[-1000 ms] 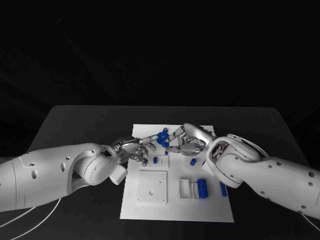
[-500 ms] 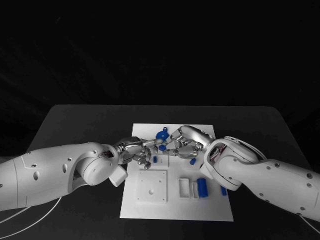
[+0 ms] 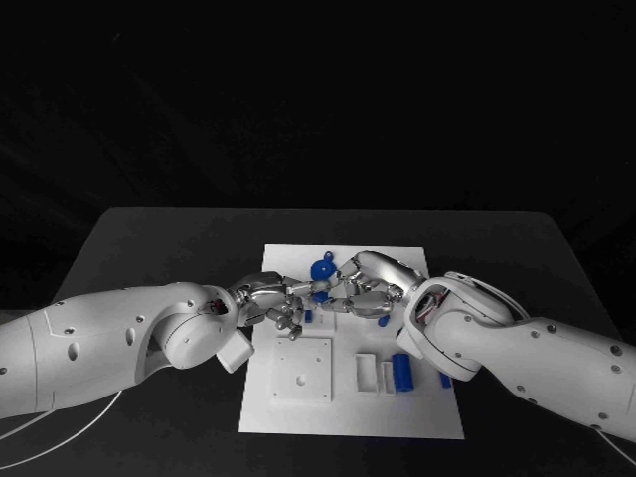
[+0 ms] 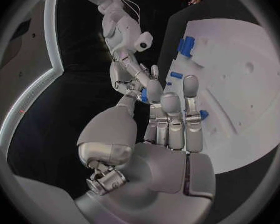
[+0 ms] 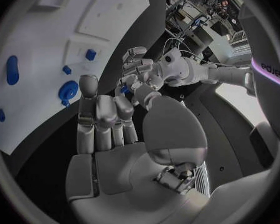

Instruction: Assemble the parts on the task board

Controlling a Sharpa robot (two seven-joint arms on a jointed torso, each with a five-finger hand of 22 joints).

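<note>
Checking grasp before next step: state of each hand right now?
Left hand: fingers meet the right's over the task board; hold cannot be told.
Right hand: same, cannot be told.

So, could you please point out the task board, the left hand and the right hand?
task board (image 3: 350, 415): head view, bare near part.
left hand (image 3: 268, 295): head view, middle of hand.
right hand (image 3: 369, 282): head view, middle of hand.
</note>
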